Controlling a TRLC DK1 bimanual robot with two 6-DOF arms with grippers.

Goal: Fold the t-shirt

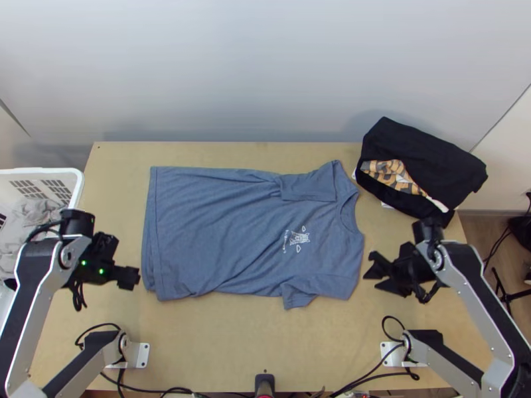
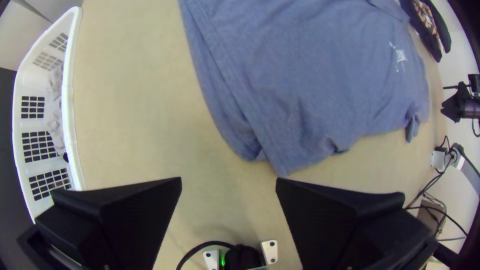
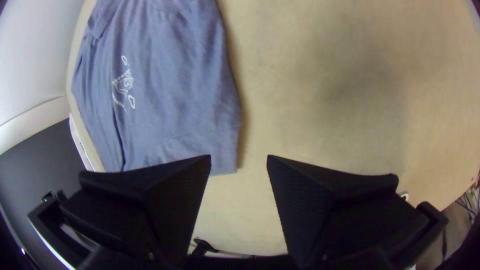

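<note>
Light wooden surface (image 1: 265, 348): is supporting a blue-grey, short-sleeved cloth t-shirt (image 1: 232, 232) centrally.
T-shirt: is lying spread.
Left black, flat-fingered gripper (image 1: 128, 277): is hovering near the hem, standing wide.
Right matching gripper (image 1: 376, 272): is hovering near the collar end, standing wide.

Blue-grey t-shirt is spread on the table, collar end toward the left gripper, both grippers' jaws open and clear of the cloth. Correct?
No, the top view shows the collar end toward the right gripper, not the left gripper. The rest holds: t-shirt spread on the table, both grippers' jaws open and clear of the cloth.
</note>
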